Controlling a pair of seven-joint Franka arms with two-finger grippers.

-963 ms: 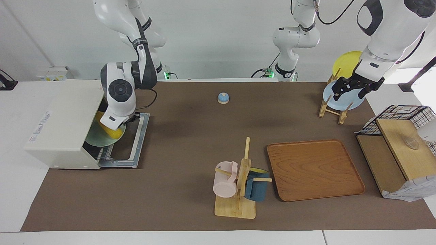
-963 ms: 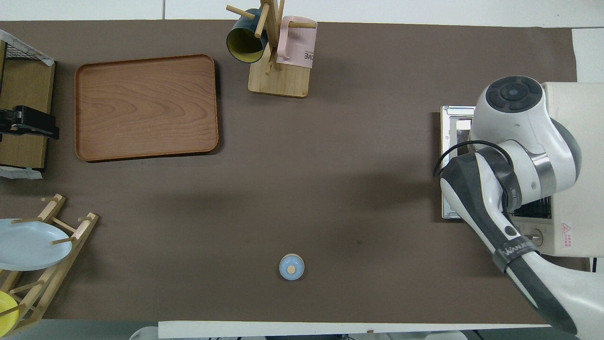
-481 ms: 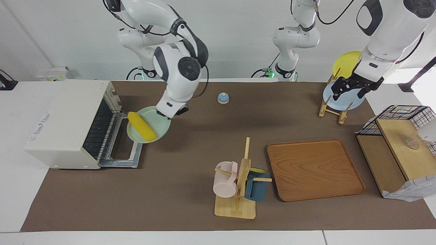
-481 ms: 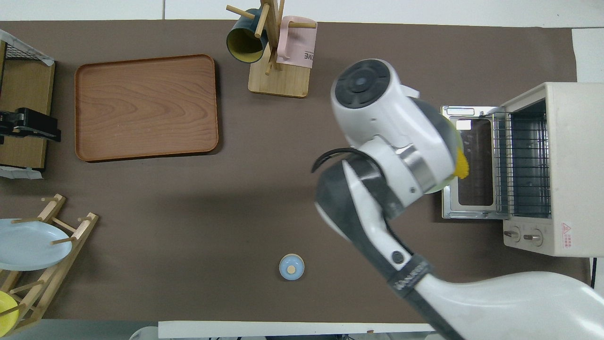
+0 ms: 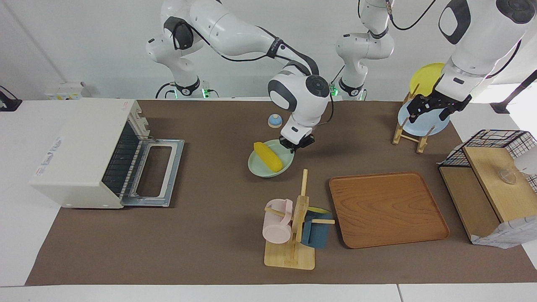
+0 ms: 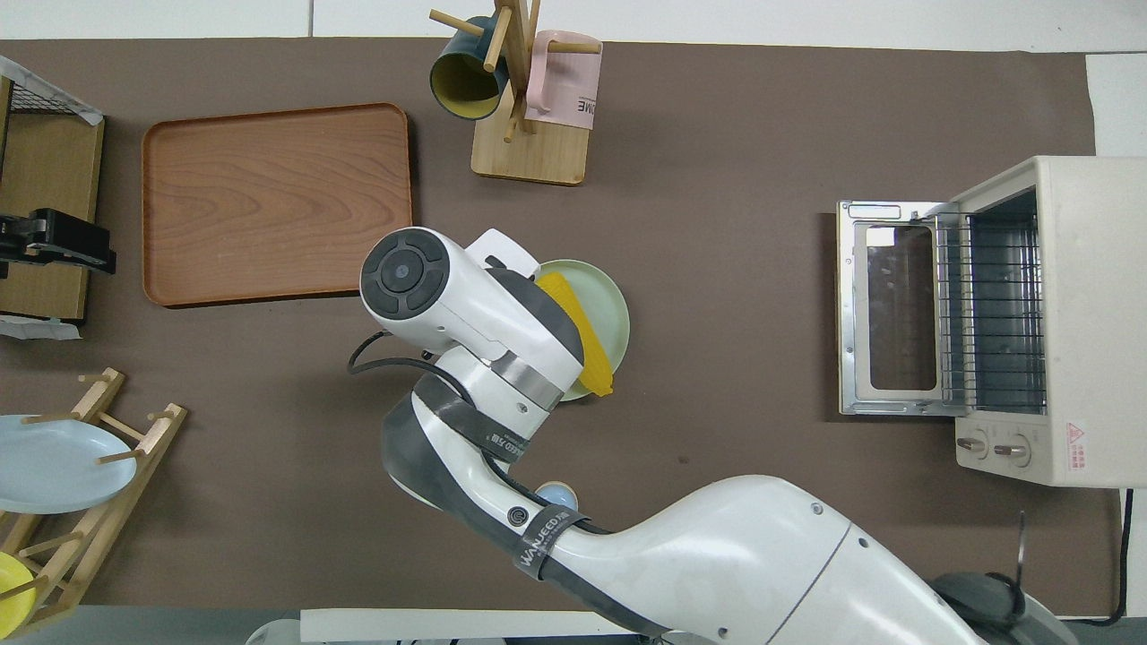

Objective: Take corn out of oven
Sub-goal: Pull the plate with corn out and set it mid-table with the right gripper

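Observation:
The corn (image 5: 268, 156) is a yellow cob lying on a pale green plate (image 5: 261, 168). My right gripper (image 5: 297, 145) is shut on the plate's rim and holds it low over the middle of the table, between the bell and the mug stand. In the overhead view the corn (image 6: 591, 354) and plate (image 6: 602, 300) show beside my right wrist, which hides the gripper. The off-white oven (image 5: 79, 147) stands at the right arm's end of the table, its door (image 5: 157, 176) folded down and its wire rack bare. My left gripper (image 5: 432, 107) waits, open, raised at the left arm's end.
A small blue bell (image 5: 275, 121) sits nearer to the robots than the plate. A wooden mug stand (image 5: 293, 226) with a pink and a blue mug and a wooden tray (image 5: 386, 209) lie farther out. A plate rack (image 5: 413, 130) and a wire-and-wood shelf (image 5: 491, 176) stand at the left arm's end.
My right gripper drew the plate with the corn out of the oven and carried it from in front of the open door to the middle of the table. The left arm stayed still.

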